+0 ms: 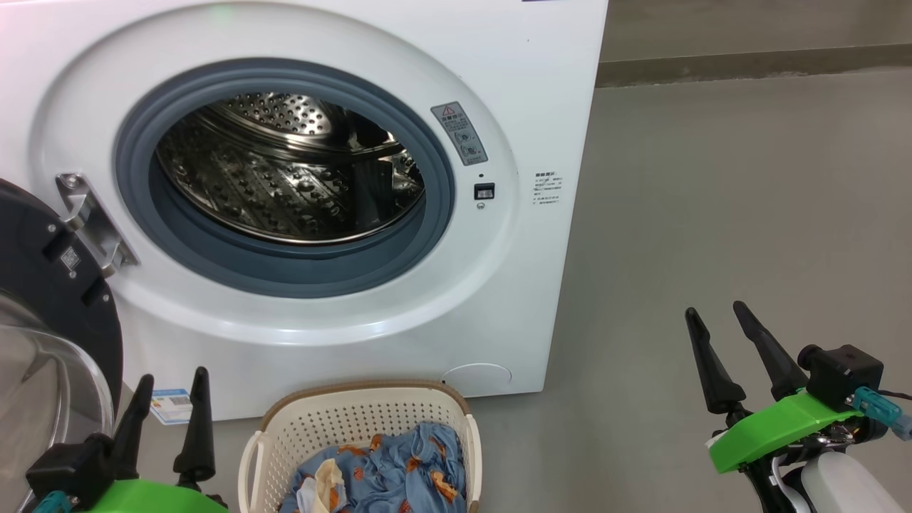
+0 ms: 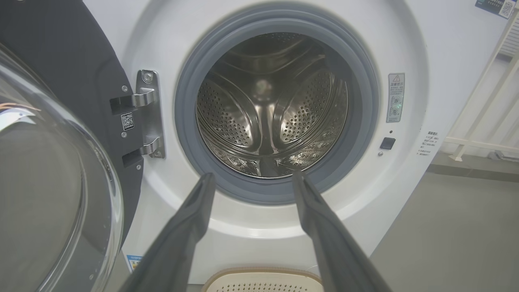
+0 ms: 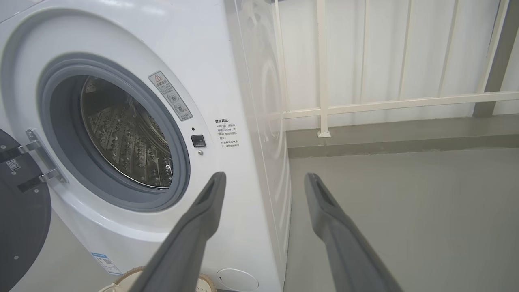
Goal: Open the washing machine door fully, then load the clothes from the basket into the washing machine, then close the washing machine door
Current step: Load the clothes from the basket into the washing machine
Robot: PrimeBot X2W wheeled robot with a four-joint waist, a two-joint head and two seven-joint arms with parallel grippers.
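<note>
The white washing machine (image 1: 541, 85) stands ahead, its steel drum (image 1: 285, 171) showing bare inside the grey-blue gasket. Its black washing machine door (image 1: 43, 285) with the clear glass bowl hangs swung out on the left hinge. On the floor in front sits the cream basket (image 1: 356, 417), holding light-blue clothes (image 1: 399, 470) printed in orange with a bit of cream cloth. My left gripper (image 1: 171, 395) is open at the lower left, beside the basket. My right gripper (image 1: 719, 317) is open over the bare floor at the right. In the left wrist view the left gripper (image 2: 251, 180) points at the drum (image 2: 271, 109).
Grey floor (image 1: 748, 214) stretches right of the machine. A white railing (image 3: 365, 105) and a low kerb stand behind it. The open door's glass bowl (image 2: 48, 194) bulges close by my left arm.
</note>
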